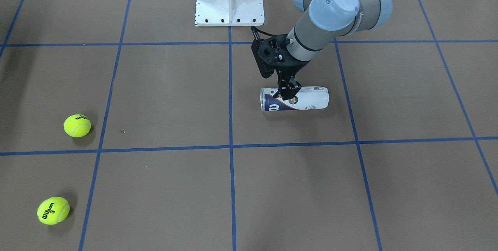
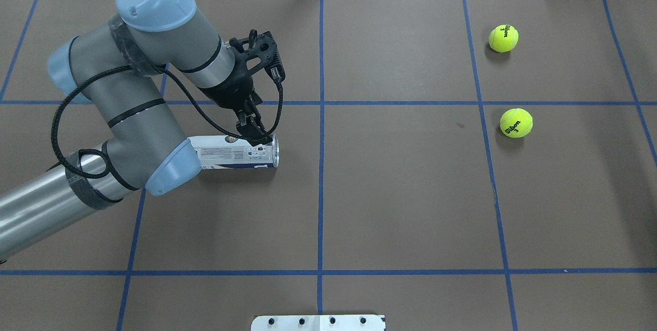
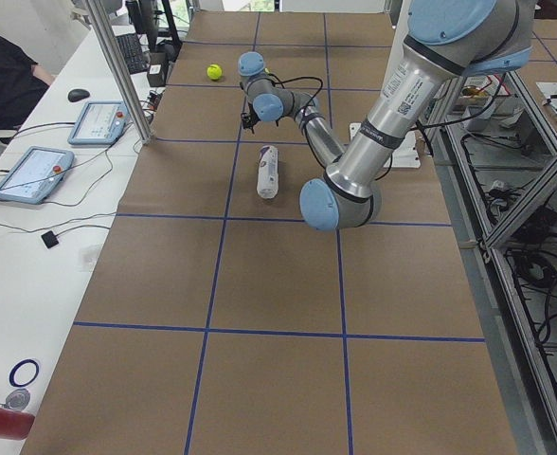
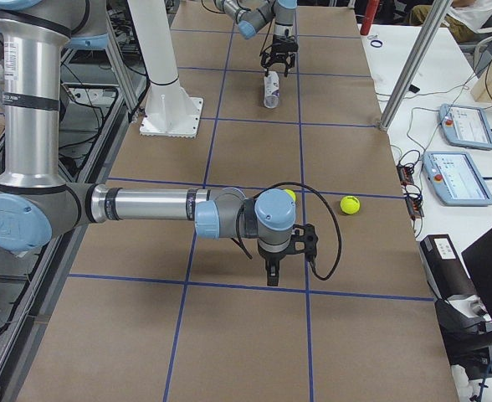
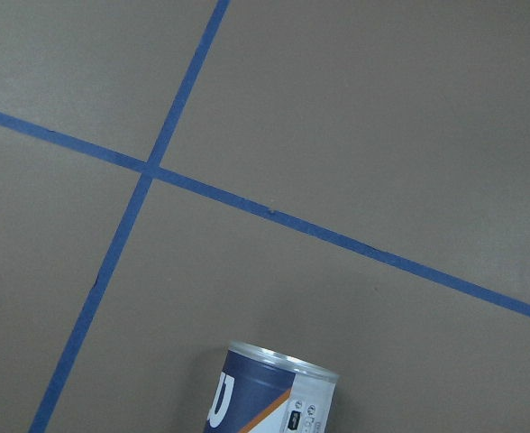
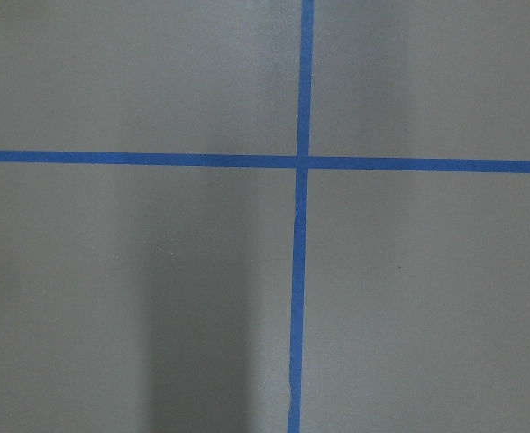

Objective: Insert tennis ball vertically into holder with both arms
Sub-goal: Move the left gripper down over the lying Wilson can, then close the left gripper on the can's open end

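The holder point(image 1: 311, 101) lies on its side on the brown table, its open silver-rimmed end toward the table's middle; it also shows in the overhead view point(image 2: 231, 154) and at the bottom of the left wrist view point(image 5: 274, 392). My left gripper point(image 1: 288, 92) is open and points down just over the holder near its open end, also seen in the overhead view point(image 2: 255, 135). Two yellow tennis balls point(image 2: 503, 38) point(image 2: 516, 122) lie far off on the robot's right side. My right gripper point(image 4: 272, 275) hangs low over bare table near those balls; I cannot tell whether it is open or shut.
The white pedestal base point(image 1: 229, 0) stands at the table's edge by the robot. Blue tape lines point(image 6: 301, 162) grid the brown table. Operator tablets point(image 4: 463, 126) lie on a side bench beyond the table's far edge.
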You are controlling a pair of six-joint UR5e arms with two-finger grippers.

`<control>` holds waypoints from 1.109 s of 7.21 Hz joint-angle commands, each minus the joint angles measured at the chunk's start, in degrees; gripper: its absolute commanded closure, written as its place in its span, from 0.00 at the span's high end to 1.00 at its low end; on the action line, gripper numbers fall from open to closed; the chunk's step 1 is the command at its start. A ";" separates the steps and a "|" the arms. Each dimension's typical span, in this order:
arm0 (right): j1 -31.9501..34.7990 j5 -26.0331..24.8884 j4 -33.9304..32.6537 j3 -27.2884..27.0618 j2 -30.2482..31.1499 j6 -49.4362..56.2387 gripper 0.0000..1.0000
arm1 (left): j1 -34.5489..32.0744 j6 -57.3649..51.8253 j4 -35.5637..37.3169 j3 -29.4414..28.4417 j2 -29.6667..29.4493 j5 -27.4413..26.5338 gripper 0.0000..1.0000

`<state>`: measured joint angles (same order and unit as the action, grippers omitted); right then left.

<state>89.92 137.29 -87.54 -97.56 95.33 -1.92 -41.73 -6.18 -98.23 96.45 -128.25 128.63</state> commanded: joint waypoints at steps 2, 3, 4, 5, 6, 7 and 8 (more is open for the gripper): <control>-0.01 -0.10 0.00 -0.17 -0.32 0.08 0.99 | 2.51 -3.83 0.06 -0.39 -0.16 -5.90 0.99; -0.01 -0.01 0.00 -0.17 -0.40 -0.01 0.99 | 3.40 -3.83 0.06 -0.91 -0.24 -7.15 0.99; -0.01 -0.01 0.00 -0.08 -0.41 -0.01 0.99 | 4.02 -3.83 0.06 -1.35 -0.16 -7.25 0.99; -0.01 -0.01 0.00 -0.08 -0.32 -0.01 0.99 | 4.81 -4.10 0.06 -1.97 -0.33 -7.42 0.99; -0.01 -0.01 0.00 0.00 -0.32 -0.01 0.99 | 5.34 -5.66 0.06 -2.41 -0.51 -9.51 0.99; -0.01 -0.01 0.00 0.09 -0.32 -0.01 0.99 | 6.04 -7.51 0.06 -2.50 -0.60 -11.45 0.99; -0.01 -0.01 0.00 0.09 -0.32 -0.01 0.99 | 6.13 -7.79 0.06 -3.54 -0.60 -11.82 0.99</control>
<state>89.91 137.28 -87.54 -97.52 95.00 -1.93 -36.00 -12.96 -98.17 93.80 -128.79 117.99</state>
